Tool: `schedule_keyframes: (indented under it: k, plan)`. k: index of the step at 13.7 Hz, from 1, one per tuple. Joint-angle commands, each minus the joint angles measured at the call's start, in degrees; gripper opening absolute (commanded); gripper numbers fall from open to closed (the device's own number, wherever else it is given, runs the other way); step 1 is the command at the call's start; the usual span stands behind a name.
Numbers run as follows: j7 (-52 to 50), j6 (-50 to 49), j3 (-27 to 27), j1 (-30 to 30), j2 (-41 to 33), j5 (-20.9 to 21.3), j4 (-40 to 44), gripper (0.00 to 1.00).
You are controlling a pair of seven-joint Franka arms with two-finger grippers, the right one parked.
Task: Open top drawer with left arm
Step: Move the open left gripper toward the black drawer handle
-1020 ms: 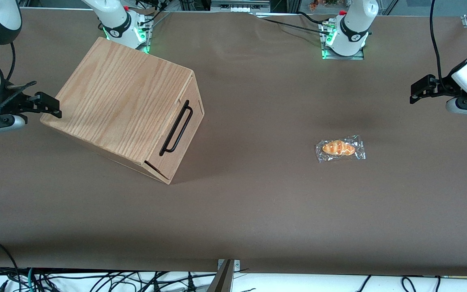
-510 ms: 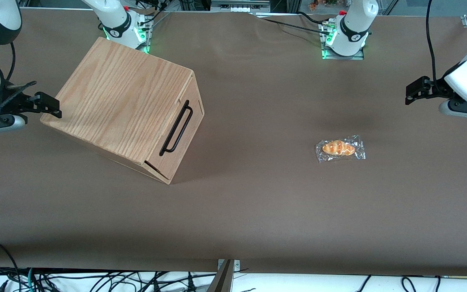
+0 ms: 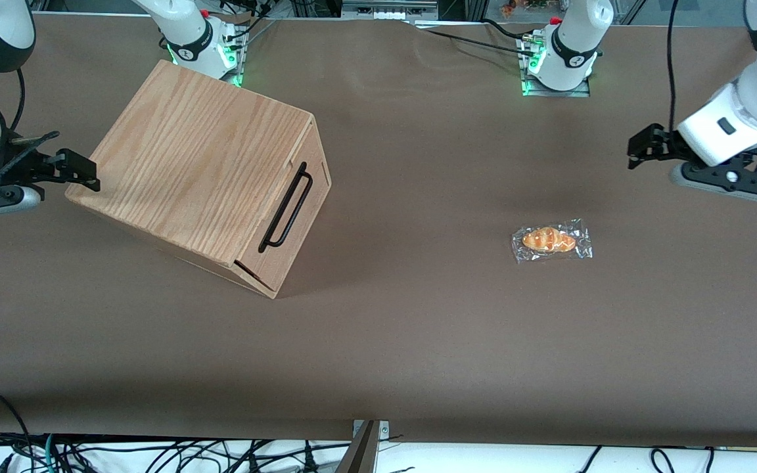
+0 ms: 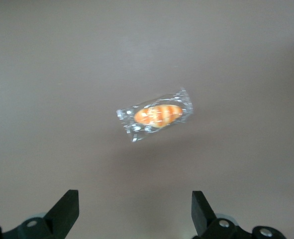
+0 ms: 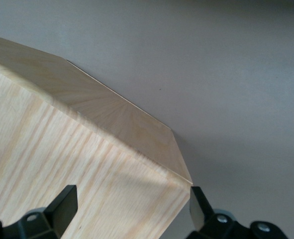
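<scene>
The wooden box [image 3: 204, 174] sits toward the parked arm's end of the tabletop [image 3: 418, 341], turned at an angle, and the top drawer [image 3: 293, 220] is shut flush in its face, with its long black handle [image 3: 286, 207] running slantwise along the front. The step in hand, as I judge it, is the approach. To do it well the arm should cross the open tabletop, turn its wrist so the jaws straddle the bar across its width near the middle, and then pull straight out along the drawer's own slanted line, since a skewed pull would likely drag the whole box instead of sliding the drawer. A wrapped bread roll [image 3: 551, 240] lies on the tabletop between the box and the working arm, and the path should pass above it. The left arm [image 3: 733, 121] hangs at its own end of the tabletop, well apart from the box, its forearm sloping down and its gripper [image 3: 638, 146] pointing toward the box. In the wrist view the gripper [image 4: 135, 211] looks down over the roll [image 4: 156, 115], its jaws spread wide and holding nothing; how high it hangs above the tabletop is hard to tell.
</scene>
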Motion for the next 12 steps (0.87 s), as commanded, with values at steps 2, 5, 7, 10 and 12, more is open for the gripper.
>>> schedule_keyframes:
  k: [2, 5, 7, 10, 12]
  plan:
    - [-1.54, -0.18, 0.22, -1.19, 2.4, -12.47, 0.54, 1.0]
    - [-12.76, 0.35, -1.36, -4.25, 5.65, -22.06, 0.72, 1.0]
    - [-18.14, 1.74, -1.45, -9.34, 8.11, -26.03, 1.76, 1.0]
    - [-18.95, 8.76, -1.45, -16.81, 12.33, -30.42, 2.91, 1.0]
    - [-19.83, 15.95, -1.45, -21.73, 14.79, -33.59, 2.92, 1.0]
